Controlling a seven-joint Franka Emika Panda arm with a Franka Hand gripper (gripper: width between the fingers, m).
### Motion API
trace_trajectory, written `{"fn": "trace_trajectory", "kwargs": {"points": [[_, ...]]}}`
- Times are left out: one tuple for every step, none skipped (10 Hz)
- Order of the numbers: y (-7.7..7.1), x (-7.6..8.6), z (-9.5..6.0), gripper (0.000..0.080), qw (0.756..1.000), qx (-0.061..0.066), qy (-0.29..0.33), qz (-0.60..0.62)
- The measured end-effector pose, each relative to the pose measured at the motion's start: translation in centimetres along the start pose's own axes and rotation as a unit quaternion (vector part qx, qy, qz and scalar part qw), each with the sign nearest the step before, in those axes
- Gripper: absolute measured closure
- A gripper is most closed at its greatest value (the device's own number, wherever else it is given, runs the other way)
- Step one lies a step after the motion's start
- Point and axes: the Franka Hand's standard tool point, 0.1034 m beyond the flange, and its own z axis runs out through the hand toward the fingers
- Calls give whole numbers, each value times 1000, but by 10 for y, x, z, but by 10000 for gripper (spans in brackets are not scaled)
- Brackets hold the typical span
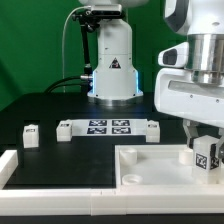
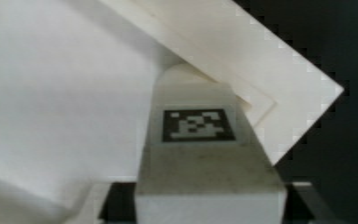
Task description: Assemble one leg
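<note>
Nearest in the exterior view is a white rail [image 1: 60, 178] along the table's [image 1: 50, 110] front edge, ending in a raised block at that view's left. Just behind it, toward the exterior view's right, lies the white tray-like tabletop [image 1: 150, 165], its raised rim enclosing a shallow recess with a small round hole near the front corner. The gripper [image 1: 205, 145] hangs over the tabletop's right part, clenched on the leg [image 1: 206, 154], whose marker tag faces outward. The wrist view shows the leg [image 2: 202, 150] between the two dark fingers [image 2: 300, 203], upright, its far end at the tabletop's [image 2: 51, 90] corner rim; whether they touch I cannot tell. Nothing stands between leg and tabletop. Beyond the tabletop, the marker board [image 1: 108, 127] lies flat mid-table. Another leg [image 1: 31, 135] stands well apart to the board's left. Farthest back rises the arm's base [image 1: 112, 65]; the arm reaches down vertically, wrist straight.
</note>
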Motion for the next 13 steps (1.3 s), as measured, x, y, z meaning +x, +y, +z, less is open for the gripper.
{"fn": "trace_trajectory", "kwargs": {"points": [[1,0,0,508,997,-2,2,71],[2,1,0,508,993,-4,0,115],[2,0,0,508,990,-5,-2,139],[2,-1,0,473,986,-4,-5,169],[2,-1,0,337,988,-5,-5,153],[2,-2,0,217,991,-5,-5,136],[2,-4,1,217,991,-5,-6,132],[2,-7,1,163,992,-5,-6,123],[2,-8,1,153,998,-5,-6,55],[1,-8,1,153,1000,-4,-6,-9],[0,-9,0,153,998,-3,-6,-60],[0,-9,0,151,995,-3,-6,-101],[-1,-8,-1,151,986,-3,-2,-168]]}}
